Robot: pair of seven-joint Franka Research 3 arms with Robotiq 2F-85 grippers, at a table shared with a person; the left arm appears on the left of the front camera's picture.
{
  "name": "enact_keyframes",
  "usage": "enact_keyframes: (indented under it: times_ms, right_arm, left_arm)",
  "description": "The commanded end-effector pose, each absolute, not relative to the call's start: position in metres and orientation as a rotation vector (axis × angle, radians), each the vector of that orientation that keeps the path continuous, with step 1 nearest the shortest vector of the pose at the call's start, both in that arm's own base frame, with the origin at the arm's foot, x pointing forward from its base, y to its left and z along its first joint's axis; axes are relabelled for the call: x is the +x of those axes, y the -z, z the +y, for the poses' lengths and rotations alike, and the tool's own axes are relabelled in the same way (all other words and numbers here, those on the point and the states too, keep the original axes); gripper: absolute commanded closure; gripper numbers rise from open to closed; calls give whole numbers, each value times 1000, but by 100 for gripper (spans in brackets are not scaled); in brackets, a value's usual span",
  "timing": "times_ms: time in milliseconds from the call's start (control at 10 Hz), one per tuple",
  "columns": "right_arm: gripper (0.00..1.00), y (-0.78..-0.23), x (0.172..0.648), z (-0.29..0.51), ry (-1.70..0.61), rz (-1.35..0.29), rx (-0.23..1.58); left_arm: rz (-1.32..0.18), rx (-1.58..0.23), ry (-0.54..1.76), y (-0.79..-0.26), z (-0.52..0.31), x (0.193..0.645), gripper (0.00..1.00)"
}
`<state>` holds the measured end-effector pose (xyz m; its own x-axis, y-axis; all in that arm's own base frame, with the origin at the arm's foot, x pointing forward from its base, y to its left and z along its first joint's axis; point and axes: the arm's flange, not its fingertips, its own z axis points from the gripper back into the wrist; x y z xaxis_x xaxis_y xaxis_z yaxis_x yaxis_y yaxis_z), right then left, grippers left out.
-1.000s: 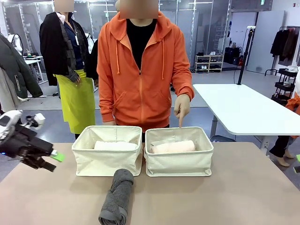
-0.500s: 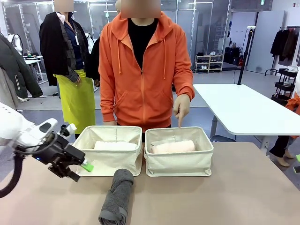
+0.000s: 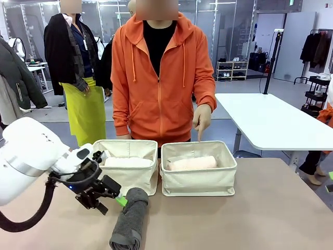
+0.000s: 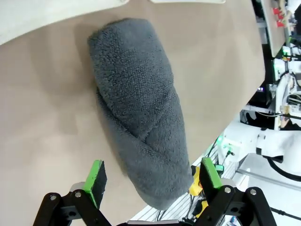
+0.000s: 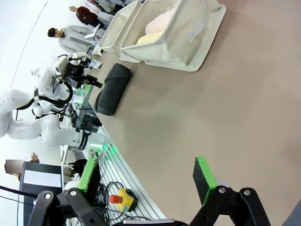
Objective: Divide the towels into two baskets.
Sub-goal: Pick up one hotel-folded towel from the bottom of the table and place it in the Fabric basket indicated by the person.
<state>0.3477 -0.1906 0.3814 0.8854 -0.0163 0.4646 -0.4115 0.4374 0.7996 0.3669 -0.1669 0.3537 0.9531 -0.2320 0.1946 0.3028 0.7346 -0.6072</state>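
Left end effector (image 3: 115, 198) reached in from lower left of the front view, tilted down, fingers (image 4: 95, 175) spread and released astride the dark grey towel (image 3: 128, 219), apparently not touching it. Towel lay on the bench (image 3: 270, 213) below the baskets (image 3: 197, 169). Right end effector (image 5: 148, 176) hung released. No legible markings.

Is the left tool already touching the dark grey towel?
Apart. In the left wrist view, the open left tool straddles the dark grey towel, with a gap visible between each pad and it.
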Motion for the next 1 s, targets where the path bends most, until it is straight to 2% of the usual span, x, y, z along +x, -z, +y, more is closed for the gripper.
enact_keyframes:
  times_ms: [0, 300, 800, 900]
  right_arm:
    - [0, -384, 345, -189, -246, -441, 1091]
    - [0, -384, 345, -189, -246, -441, 1091]
    - [0, -384, 345, -189, -246, -441, 1091]
    - [0, -384, 345, -189, -246, -441, 1091]
  left_arm:
    - [-127, -651, 269, -337, -178, 350, 0]
    - [-149, -602, 249, -321, -201, 355, 0]
    - [-105, -656, 302, -309, -220, 352, 0]
    - [-106, -667, 335, -308, -222, 350, 11]
